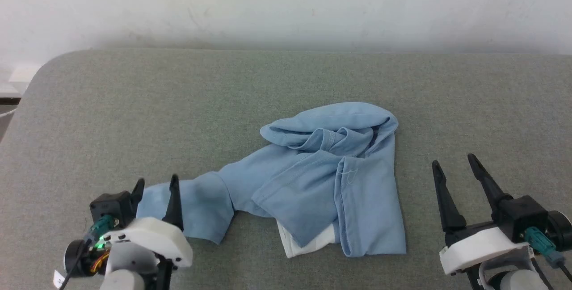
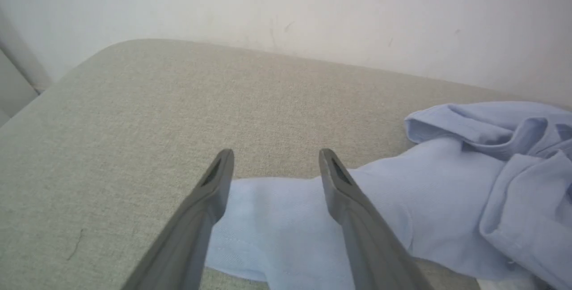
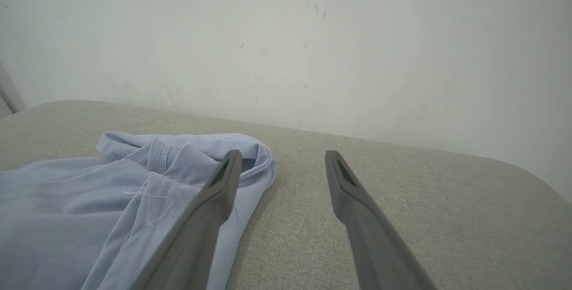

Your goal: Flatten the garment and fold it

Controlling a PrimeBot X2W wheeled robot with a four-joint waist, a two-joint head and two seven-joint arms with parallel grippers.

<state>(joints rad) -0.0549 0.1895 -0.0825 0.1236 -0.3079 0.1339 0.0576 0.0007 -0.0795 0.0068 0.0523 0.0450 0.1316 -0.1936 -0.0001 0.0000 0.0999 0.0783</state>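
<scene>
The place looks like a plain test room or lab bench. A wide tabletop [image 1: 134,102] covered in grey woven fabric, with a rounded corner, stands against a bare white wall [image 1: 286,4] marked with scuffs and small specks. The exact kind of room cannot be told.

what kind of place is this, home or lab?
Likely a lab or test room: a grey cloth-covered table against a bare, scuffed white wall, with a crumpled blue shirt lying on the table.
</scene>
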